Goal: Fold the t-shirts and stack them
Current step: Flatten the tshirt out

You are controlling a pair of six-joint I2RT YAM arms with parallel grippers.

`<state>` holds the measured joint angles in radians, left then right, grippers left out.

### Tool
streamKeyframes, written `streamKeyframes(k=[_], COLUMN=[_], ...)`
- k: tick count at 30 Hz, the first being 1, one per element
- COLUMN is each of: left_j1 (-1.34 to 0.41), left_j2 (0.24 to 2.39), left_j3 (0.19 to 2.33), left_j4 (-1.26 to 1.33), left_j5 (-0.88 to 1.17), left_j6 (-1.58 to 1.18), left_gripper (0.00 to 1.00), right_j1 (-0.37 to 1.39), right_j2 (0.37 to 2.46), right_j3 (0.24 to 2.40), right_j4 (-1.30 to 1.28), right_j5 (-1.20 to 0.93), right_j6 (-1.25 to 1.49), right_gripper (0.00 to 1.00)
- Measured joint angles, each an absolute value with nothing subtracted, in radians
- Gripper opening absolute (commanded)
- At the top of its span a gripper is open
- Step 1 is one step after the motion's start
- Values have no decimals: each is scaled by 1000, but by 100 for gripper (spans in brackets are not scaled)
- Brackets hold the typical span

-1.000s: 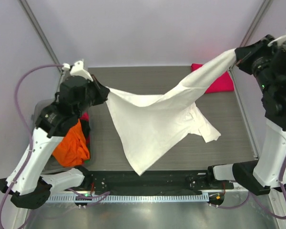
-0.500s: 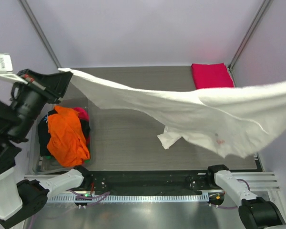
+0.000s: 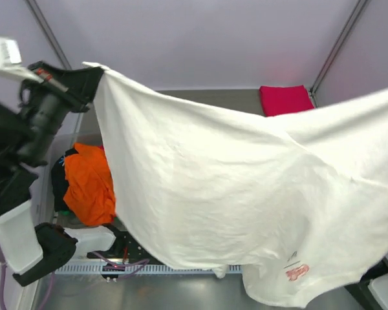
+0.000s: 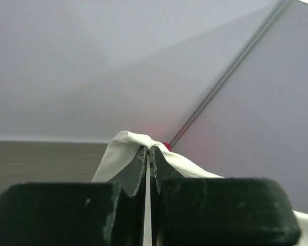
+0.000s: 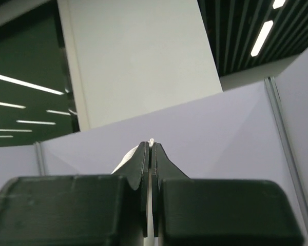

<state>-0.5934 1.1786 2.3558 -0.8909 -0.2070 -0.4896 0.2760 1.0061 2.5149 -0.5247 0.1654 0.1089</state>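
Note:
A white t-shirt (image 3: 233, 194) hangs spread wide high above the table, stretched between both grippers. A small red mark (image 3: 297, 272) shows near its lower hem. My left gripper (image 3: 96, 72) is raised at the upper left, shut on one corner of the shirt. In the left wrist view the white cloth (image 4: 124, 146) is pinched at the left gripper's (image 4: 150, 149) tips. My right gripper (image 5: 151, 145) is outside the top view on the right. It is shut with a sliver of white cloth (image 5: 152, 140) between its tips. A folded pink-red t-shirt (image 3: 284, 99) lies at the table's back right.
A clear bin (image 3: 50, 216) at the left holds a crumpled orange t-shirt (image 3: 90, 184) and a dark one (image 3: 58, 175). The hanging shirt hides most of the table and the right arm. Booth walls and corner posts (image 3: 339, 44) stand close behind.
Both arms have lifted and pulled apart. The white shirt went from a slack drape to a wide taut sheet, and its lower edge has swung toward the near edge.

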Motion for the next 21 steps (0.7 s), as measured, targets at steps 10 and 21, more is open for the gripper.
streamKeyframes(k=[10,21], left_j1=[-340,-156], left_j2=[1523,2065], left_j3=[1939,1817], left_j4=[-807,-778], left_j5=[-198,-57], left_j6=[-603,-689], left_gripper=[1,61], right_j1=[244,128], right_j2=[1588,2215], right_j3=[2180,2121], right_j4=[-372,-582], right_j5=[319,221], right_j6=[4,221], right_gripper=[1,100])
